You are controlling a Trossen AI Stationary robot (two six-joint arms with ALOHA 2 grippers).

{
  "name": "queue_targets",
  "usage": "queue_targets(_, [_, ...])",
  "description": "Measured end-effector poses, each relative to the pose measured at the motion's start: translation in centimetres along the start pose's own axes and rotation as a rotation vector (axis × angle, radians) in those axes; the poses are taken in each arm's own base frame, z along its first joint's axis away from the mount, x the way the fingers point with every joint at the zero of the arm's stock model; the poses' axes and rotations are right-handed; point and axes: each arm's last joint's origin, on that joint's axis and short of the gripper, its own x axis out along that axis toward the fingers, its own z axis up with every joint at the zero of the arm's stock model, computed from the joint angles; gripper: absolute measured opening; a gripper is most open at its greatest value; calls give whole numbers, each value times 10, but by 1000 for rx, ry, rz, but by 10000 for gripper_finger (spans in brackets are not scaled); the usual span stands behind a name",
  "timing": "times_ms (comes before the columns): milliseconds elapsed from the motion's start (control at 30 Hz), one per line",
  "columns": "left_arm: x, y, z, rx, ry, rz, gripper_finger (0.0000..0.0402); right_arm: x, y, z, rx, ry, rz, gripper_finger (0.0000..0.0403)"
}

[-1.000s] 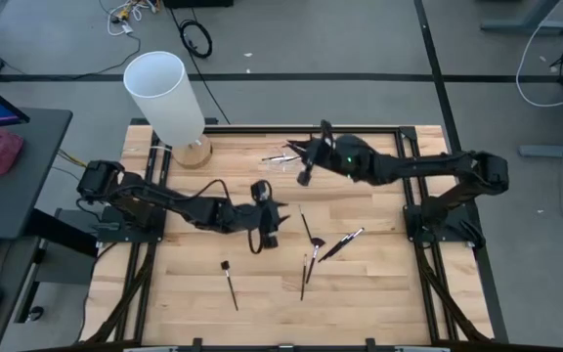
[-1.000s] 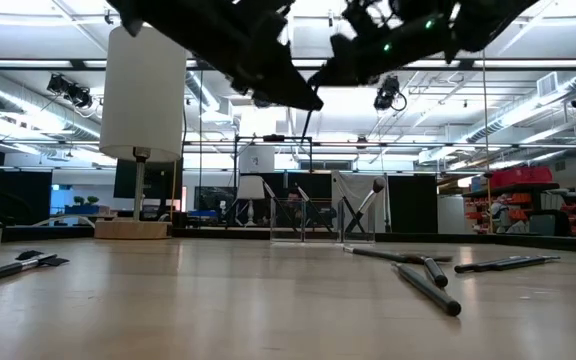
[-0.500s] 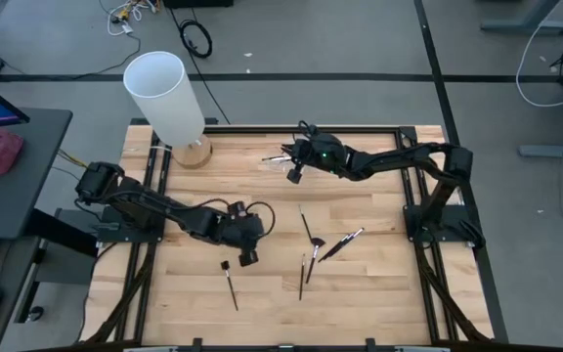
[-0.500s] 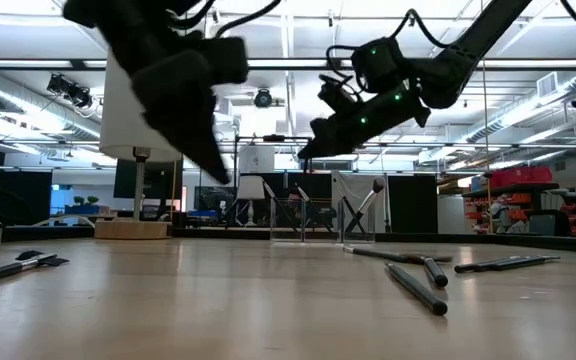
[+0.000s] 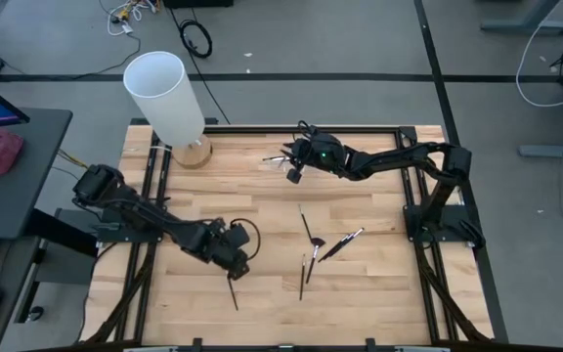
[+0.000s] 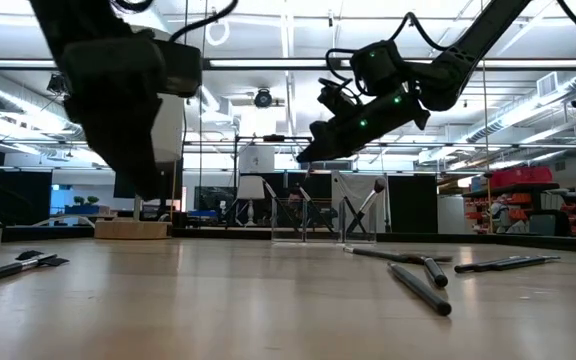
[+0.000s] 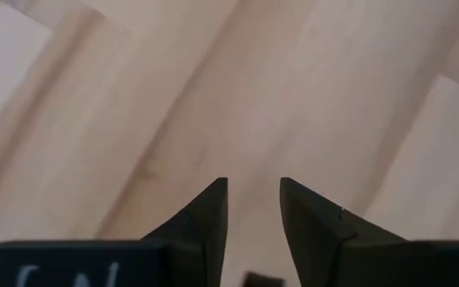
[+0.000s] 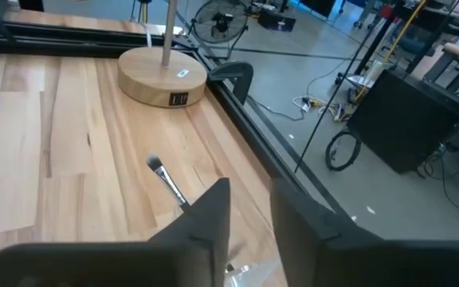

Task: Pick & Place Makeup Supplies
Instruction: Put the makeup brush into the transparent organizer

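Several thin dark makeup brushes lie flat on the wooden table: one near the near edge point(image 5: 233, 288), a cluster right of centre point(image 5: 308, 235) point(image 5: 340, 244) point(image 5: 302, 277). More brushes lie and stand by a clear holder point(image 5: 280, 156) at the far edge, where one brush point(image 8: 166, 179) leans in it, head out over the wood. My left gripper point(image 5: 231, 258) point(image 7: 253, 199) is open, pointing down just above the head end of the near brush. My right gripper point(image 5: 294, 168) point(image 8: 249, 207) is open and hovers over the clear holder point(image 6: 323, 220).
A tall white cylinder lamp point(image 5: 164, 90) stands on a round wooden base point(image 5: 192, 152) point(image 8: 163, 76) at the far left corner. Black rails frame the table point(image 5: 409, 293). Bare wood lies at the near right. Cables run on the floor beyond.
My left gripper has swung from the table's middle toward the near left and come down over the near brush. My right gripper has drawn a little toward the far left and dropped lower over the clear holder, then stayed. The brush it held has come down to the holder, and one lying brush has shifted slightly.
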Motion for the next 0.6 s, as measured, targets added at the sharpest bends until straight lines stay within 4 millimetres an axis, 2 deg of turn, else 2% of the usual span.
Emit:
queue_targets(167, [-4,-6,-8,-97,4,-18,117,-1,6,3,-3,-17,12,120])
queue_targets(400, [-7,-12,-17,-178,11,-33,117,-7,32,8,-34,-34,79,125])
queue_targets(600, [2,-19,-31,-284,109,-22,117,-18,58,18,-136,-79,144,125])
